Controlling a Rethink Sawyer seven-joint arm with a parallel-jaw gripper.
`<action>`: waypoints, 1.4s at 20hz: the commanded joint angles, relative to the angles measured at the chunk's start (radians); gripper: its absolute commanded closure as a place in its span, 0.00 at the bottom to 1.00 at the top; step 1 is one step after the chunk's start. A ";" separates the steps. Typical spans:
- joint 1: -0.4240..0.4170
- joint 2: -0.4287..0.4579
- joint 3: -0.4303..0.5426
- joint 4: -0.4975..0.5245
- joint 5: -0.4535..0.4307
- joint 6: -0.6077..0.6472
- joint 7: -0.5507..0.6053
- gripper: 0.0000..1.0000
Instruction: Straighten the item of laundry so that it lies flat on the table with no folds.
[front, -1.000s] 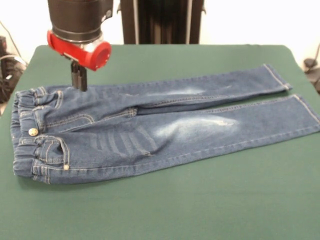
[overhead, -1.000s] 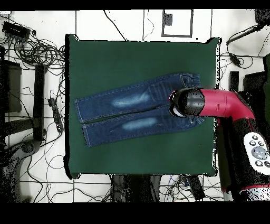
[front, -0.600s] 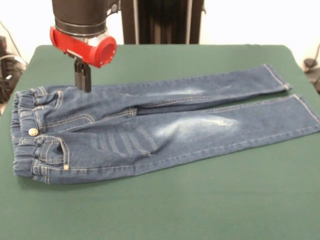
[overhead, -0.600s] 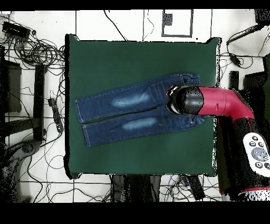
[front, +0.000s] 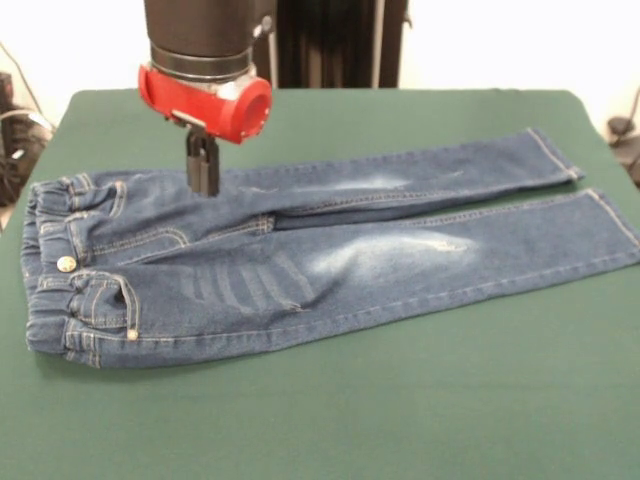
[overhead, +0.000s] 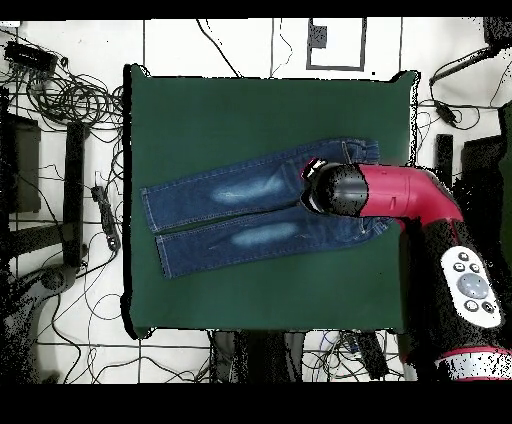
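Blue denim child-size jeans (front: 300, 255) lie spread on the dark green tabletop (front: 400, 400); black pincer (front: 202, 175), fingers pressed together, stands at their hip.

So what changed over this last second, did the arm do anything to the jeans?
The gripper slid sideways above the jeans, away from the waistband and toward the legs, to the right in the front view. It stayed shut and took hold of nothing. The jeans lie as before on the table, legs spread out, waistband end still bunched.
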 joint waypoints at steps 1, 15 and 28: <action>0.084 0.077 -0.017 0.147 0.079 -0.081 0.190 1.00; 0.151 0.017 -0.092 0.133 0.143 -0.038 0.149 1.00; 0.180 0.039 -0.126 0.167 0.180 -0.096 0.177 1.00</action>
